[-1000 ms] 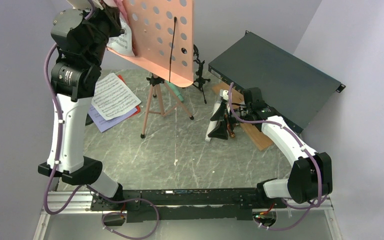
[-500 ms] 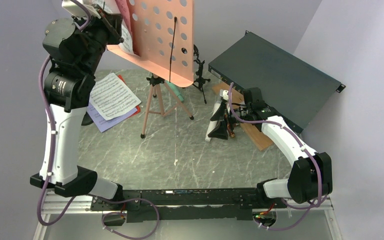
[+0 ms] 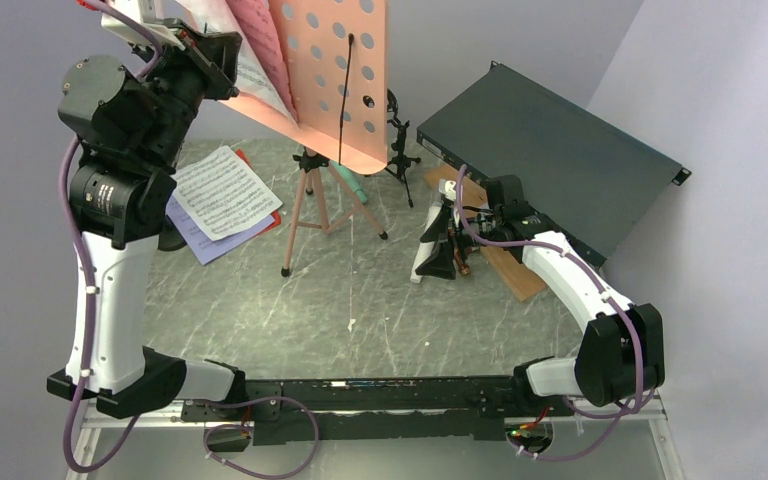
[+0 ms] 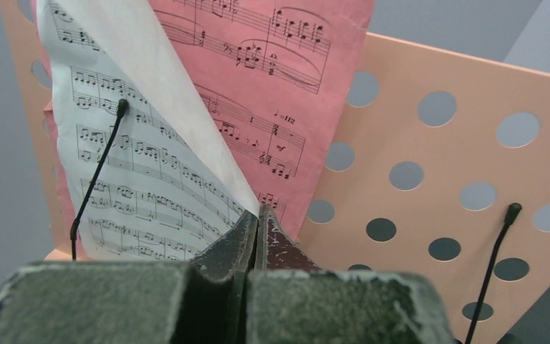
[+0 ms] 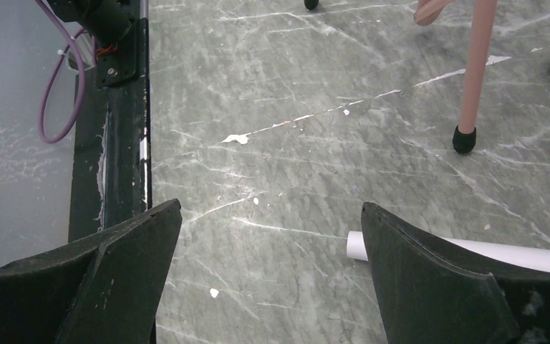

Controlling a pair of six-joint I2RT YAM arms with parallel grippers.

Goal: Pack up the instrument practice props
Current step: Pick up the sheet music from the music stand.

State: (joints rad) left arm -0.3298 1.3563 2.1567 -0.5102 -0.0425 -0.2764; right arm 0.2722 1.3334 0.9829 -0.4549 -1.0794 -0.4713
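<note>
Left gripper [image 4: 258,233]: clamped on lower corner of white page [image 4: 136,165].
White page: long axis rises far-left from gripper, against pink stand [image 4: 430,158], far left.
Nearer arm: left.
Right gripper [image 5: 272,236]: jaws apart, over worktop [image 5: 293,107].

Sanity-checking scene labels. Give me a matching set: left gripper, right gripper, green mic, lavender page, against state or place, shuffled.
Things:
1. left gripper
2. right gripper
3. green microphone
4. lavender page

States or places:
A. open, over bare table
B. lying on the table by the tripod legs
C. shut on the white page at the pink stand
D. on the table, beneath a white sheet

Pairs: 1-C, 2-A, 3-B, 4-D.
</note>
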